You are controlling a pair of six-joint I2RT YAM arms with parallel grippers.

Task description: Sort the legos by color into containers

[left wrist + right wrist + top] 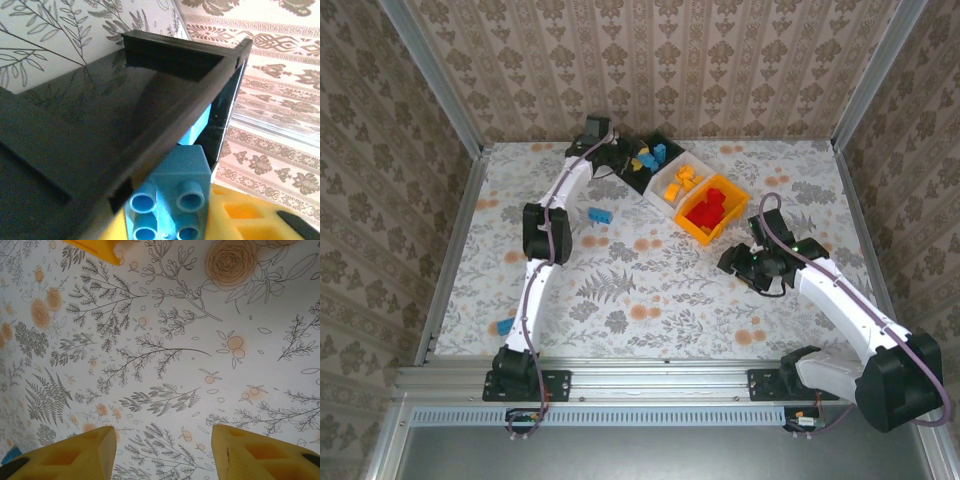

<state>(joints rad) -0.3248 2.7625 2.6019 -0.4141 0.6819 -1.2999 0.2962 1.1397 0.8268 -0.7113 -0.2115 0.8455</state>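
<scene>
drop-off step: blue brick (167, 200) at left pincer (620, 155) over black bin (175, 135), grip unclear; right pincer (162, 455) wide, empty; next, fetch loose brick (600, 214) on desk (650, 290).

On my left wrist feed, the rim of a black plastic open-topped bin (170, 135) runs diagonally from lower left to upper right, and its glossy wall fills the left half. Under that rim at bottom centre sits a light-blue plastic lego brick (175, 170), four round studs facing me. It touches a yellow plastic finger (245, 215) of the left gripper (170, 225) at lower right. I can't tell if it's gripped. The floral tabletop (60, 30) shows at upper left.
</scene>
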